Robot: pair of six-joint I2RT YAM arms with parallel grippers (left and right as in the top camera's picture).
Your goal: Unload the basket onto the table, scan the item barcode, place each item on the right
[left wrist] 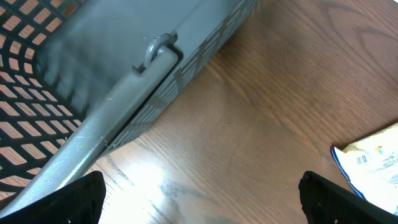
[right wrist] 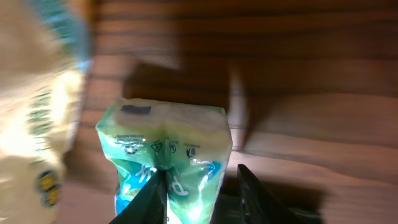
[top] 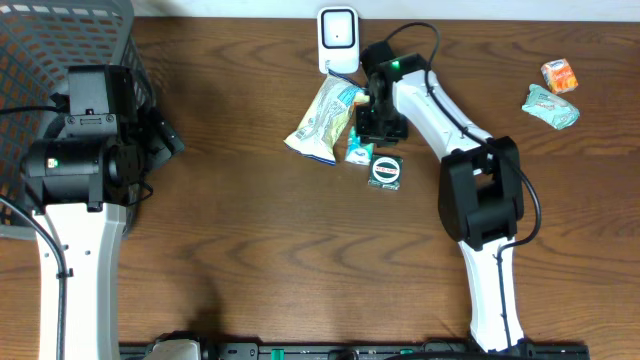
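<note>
The scan is barely starting: the right claw (right wrist: 199, 190) is straddling the glossy, crinkled teal packet (right wrist: 165, 146), which is at 6 o'clock from the white scanner (top: 338, 38); whether it is pinching cannot be told. Lifting and presenting the barcode are remaining, while the left claw (left wrist: 199, 205) is hanging spread wide by the grey mesh basket (left wrist: 124, 81).

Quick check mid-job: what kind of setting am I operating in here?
Probably a mock shop checkout set up on a wooden table: a white barcode scanner at the far edge, a grey shopping basket at the left, and packaged snacks lying loose.
</note>
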